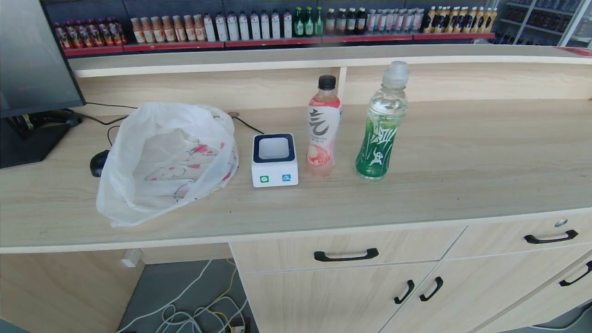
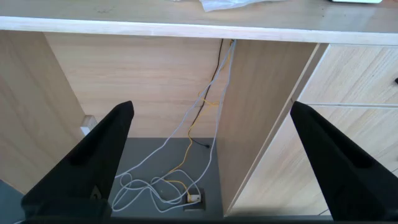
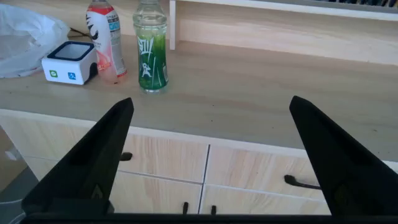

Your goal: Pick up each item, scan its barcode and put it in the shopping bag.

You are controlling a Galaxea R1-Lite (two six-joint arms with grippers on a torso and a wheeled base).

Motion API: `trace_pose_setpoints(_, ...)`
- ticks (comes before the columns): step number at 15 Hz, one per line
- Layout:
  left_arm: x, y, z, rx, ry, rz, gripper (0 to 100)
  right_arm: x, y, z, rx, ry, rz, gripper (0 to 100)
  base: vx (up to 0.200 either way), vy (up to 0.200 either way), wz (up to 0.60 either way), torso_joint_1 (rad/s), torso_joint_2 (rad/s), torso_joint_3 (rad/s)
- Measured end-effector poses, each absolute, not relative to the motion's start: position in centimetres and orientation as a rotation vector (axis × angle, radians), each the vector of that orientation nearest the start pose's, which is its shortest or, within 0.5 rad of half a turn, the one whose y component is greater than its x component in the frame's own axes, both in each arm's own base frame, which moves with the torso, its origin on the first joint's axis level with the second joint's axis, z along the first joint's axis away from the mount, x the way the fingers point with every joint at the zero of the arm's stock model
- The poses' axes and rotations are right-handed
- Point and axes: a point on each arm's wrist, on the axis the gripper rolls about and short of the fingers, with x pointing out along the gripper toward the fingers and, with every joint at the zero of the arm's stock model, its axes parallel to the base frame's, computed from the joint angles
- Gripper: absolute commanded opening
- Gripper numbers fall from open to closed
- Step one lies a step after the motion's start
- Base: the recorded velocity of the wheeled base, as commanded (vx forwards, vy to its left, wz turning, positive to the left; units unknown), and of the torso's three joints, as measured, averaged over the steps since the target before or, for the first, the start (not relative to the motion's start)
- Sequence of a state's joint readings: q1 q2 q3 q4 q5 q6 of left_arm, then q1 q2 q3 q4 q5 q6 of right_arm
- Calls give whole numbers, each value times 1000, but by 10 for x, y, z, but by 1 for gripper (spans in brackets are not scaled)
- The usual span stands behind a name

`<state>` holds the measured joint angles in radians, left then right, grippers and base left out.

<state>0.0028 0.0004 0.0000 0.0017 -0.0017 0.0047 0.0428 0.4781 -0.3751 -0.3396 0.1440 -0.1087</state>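
The pink bottle [image 1: 323, 129] with a black cap and the green bottle [image 1: 381, 134] with a clear cap stand upright, side by side but apart, near the middle of the wooden bench [image 1: 462, 152]. The white barcode scanner [image 1: 274, 159] sits just beside the pink bottle on the robot's left, its window facing up. Left again lies the white shopping bag [image 1: 166, 157], slumped with its mouth open, close to the scanner.

The right claw [image 3: 210, 99] hangs in front of the bench, out over the drawer fronts [image 3: 249, 180], its fingers spread wide and holding nothing. Both bottles are well apart from it, farther back on the bench and toward the robot's left. The left claw [image 2: 211, 106] is roughly level with the bench top, also spread wide and empty, facing the open recess under the bench where loose cables [image 2: 161, 186] lie on the floor.

A black mouse [image 1: 98, 163] rests beside the bag, a dark monitor [image 1: 32, 55] stands at the bench's far left, and shelves of drinks [image 1: 277, 25] line the wall behind.
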Motion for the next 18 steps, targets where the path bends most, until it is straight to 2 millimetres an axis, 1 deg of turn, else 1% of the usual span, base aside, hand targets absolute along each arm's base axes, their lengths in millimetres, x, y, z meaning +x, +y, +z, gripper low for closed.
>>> trace_pose_setpoints(5,-23,0,75,5,2,1,100,76,12,259,-185,-263,232,100,0,0,0,0,0,0)
trace_pose_setpoints(8,-23,0,75,5,2,1,100,106,23,274,-224,-256,293,100,0,0,0,0,0,0)
trace_pose_setpoints(11,-23,0,75,5,2,1,100,124,37,282,-213,-235,308,100,0,0,0,0,0,0)
trace_pose_setpoints(13,-23,0,75,5,2,1,100,131,47,284,-205,-222,315,100,0,0,0,0,0,0)
trace_pose_setpoints(15,-23,0,75,5,2,1,100,136,62,284,-190,-218,316,100,0,0,0,0,0,0)
trace_pose_setpoints(18,-23,0,75,5,2,1,100,146,87,285,-141,-242,274,100,0,0,0,0,0,0)
